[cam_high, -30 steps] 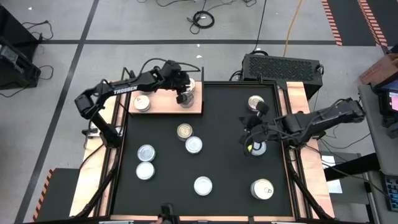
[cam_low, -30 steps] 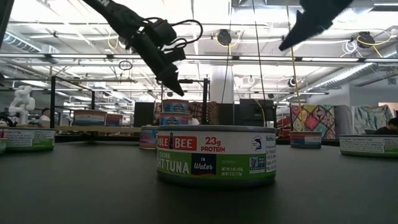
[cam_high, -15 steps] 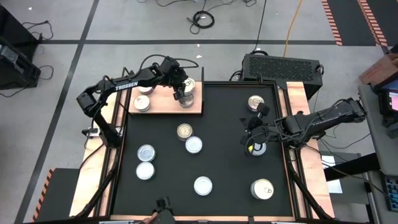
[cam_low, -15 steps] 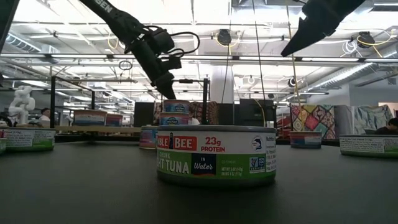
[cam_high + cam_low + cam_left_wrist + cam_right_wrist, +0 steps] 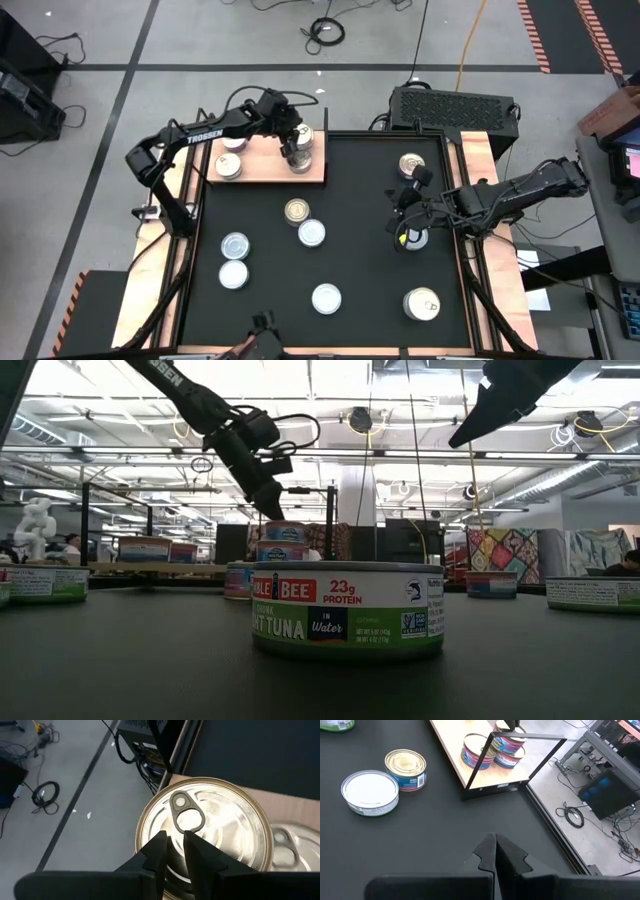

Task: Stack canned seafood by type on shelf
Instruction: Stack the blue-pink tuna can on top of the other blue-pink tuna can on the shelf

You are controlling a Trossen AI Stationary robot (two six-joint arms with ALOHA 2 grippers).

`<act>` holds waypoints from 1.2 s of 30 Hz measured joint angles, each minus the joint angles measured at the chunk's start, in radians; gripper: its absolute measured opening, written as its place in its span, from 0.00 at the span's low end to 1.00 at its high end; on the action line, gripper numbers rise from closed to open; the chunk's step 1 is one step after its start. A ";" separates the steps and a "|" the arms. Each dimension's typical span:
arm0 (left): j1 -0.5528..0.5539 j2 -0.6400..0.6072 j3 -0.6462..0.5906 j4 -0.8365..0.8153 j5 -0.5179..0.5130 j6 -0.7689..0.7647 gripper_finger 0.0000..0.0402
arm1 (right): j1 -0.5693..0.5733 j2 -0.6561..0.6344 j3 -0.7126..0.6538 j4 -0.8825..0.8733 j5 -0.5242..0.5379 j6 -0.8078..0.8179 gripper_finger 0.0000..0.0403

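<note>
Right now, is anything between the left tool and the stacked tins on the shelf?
No. In the left wrist view the left tool hangs just over the top tin's pull-tab lid, nothing between. The high view shows that stack on the shelf.

You see the left gripper, fingers slightly apart and empty, above a gold pull-tab tin on the wooden board.
</note>
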 joint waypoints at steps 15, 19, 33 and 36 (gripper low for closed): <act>0.022 0.031 0.024 0.024 -0.003 0.002 0.18 | 0.000 0.000 0.000 0.001 -0.006 -0.008 0.00; 0.028 0.032 0.027 0.022 -0.005 0.006 0.18 | 0.000 0.000 0.000 0.001 -0.006 -0.009 0.00; 0.013 0.000 0.025 0.026 0.006 0.006 0.18 | 0.000 0.000 0.000 0.009 -0.006 -0.009 0.00; -0.008 -0.049 0.025 0.033 0.009 0.007 0.18 | 0.000 0.000 0.000 0.019 -0.007 -0.009 0.00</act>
